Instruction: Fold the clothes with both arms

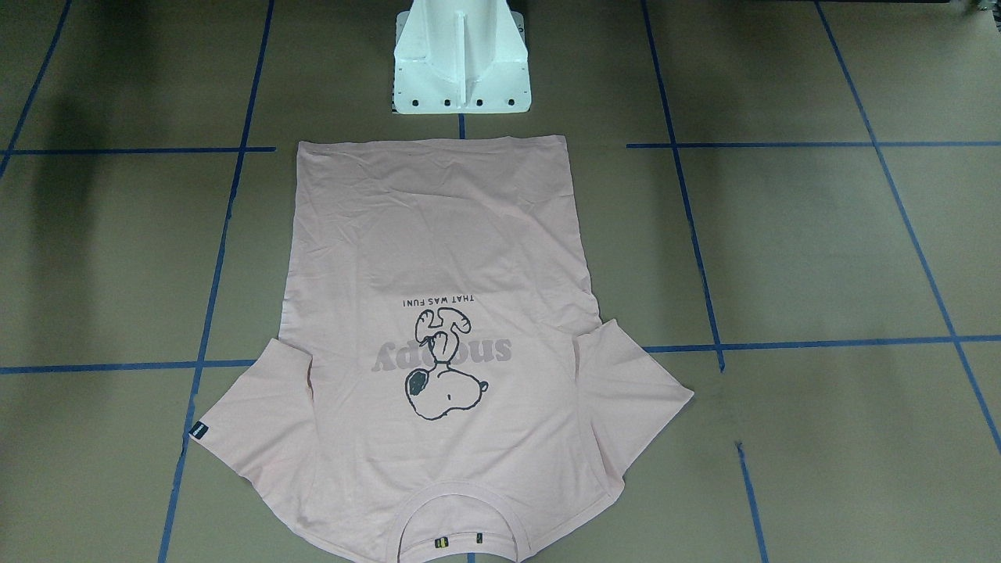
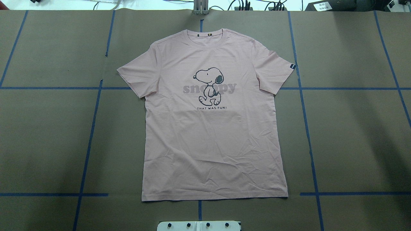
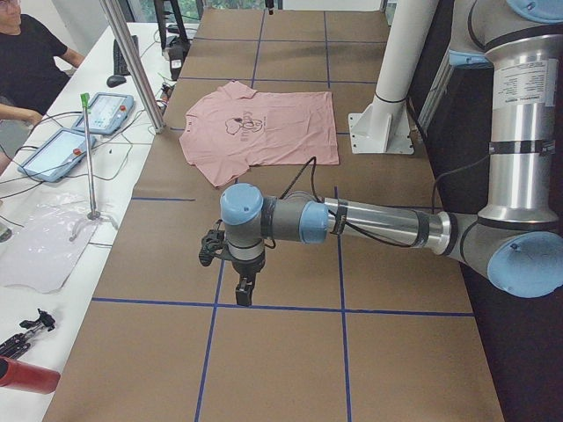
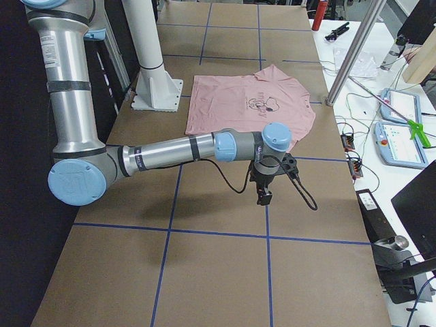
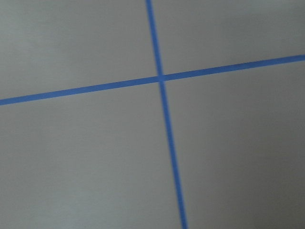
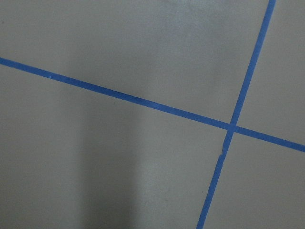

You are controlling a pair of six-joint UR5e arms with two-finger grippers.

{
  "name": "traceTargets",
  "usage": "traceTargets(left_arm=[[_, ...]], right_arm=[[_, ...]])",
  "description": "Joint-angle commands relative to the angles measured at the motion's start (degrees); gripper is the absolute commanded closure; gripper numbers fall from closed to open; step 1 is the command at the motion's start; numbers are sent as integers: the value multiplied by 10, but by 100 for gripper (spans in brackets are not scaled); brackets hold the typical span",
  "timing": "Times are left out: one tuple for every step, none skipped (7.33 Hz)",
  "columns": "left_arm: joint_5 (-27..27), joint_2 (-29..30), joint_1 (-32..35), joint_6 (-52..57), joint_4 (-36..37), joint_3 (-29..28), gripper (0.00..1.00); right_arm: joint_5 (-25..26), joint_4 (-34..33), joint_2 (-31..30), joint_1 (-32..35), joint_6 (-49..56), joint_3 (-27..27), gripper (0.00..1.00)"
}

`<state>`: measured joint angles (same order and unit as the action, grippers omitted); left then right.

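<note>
The pale pink T-shirt point(image 2: 212, 134) lies flat and spread out, print side up, in the middle of the table, its collar on the side away from the robot. It also shows in the front-facing view point(image 1: 438, 234). Both sleeves are laid out, with the black tag on one sleeve point(image 2: 292, 66). My left arm's gripper point(image 3: 244, 290) shows only in the exterior left view. It hangs over bare table well off the shirt's side, and I cannot tell if it is open or shut. My right arm's gripper point(image 4: 263, 197) shows in the exterior right view and just at the top edge of the exterior left view, likewise off the shirt. Both wrist views show only table.
The brown paper table point(image 2: 353, 128) carries a grid of blue tape lines point(image 2: 305, 122). The white pedestal base point(image 1: 461, 62) stands just behind the shirt's hem. An operator point(image 3: 26, 61), teach pendants point(image 3: 106, 110) and a metal pole point(image 3: 132, 61) are beside the table's far edge.
</note>
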<state>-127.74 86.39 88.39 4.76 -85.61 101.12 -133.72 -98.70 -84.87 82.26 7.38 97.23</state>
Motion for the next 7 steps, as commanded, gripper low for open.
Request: traceTargets(left_arm=[[-36, -5, 0, 1, 1, 10, 0], [-36, -6, -1, 0, 1, 13, 0], [-37, -5, -1, -5, 3, 22, 0], [-41, -7, -1, -6, 3, 33, 0], [-37, -5, -2, -8, 3, 37, 0], [-39, -5, -3, -6, 0, 36, 0], [-41, -5, -3, -5, -1, 35, 0]], right_arm=[[0, 3, -7, 1, 0, 2, 0], [0, 4, -12, 1, -4, 2, 0], [-1, 4, -13, 1, -9, 5, 0], [-3, 4, -15, 0, -8, 3, 0], [-5, 5, -16, 1, -5, 8, 0], [-4, 14, -18, 1, -3, 5, 0], [-7, 21, -23, 0, -8, 14, 0]])
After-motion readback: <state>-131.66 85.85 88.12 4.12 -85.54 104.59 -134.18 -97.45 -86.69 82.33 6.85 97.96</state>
